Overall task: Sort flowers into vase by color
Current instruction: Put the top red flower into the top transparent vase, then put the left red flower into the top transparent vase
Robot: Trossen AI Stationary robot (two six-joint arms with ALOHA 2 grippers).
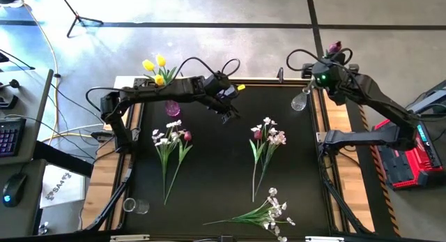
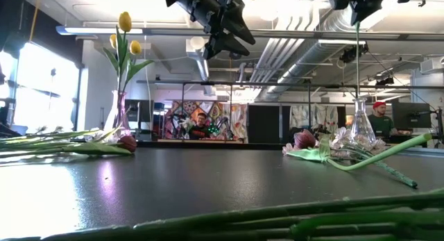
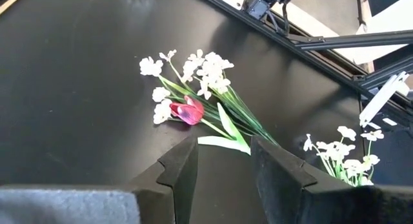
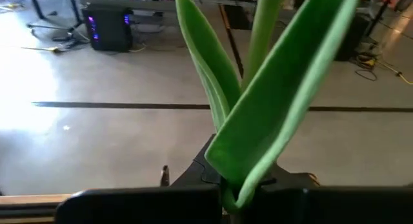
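Red tulip (image 1: 335,46) clamped in right gripper (image 1: 333,63) – clear vase (image 1: 300,100) beside.

left hand (image 3: 222,175) raised, fingers apart | right hand (image 1: 334,57) clamped, raised

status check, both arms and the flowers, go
Right gripper shut on dark red tulip, above clear vase. Left gripper open, empty, above mat. Yellow tulips vased. Nothing blocking.

Bright daylight glare on the floor (image 1: 209,8), sheen on the black table (image 2: 104,178), blurred foreground stems (image 2: 312,223).
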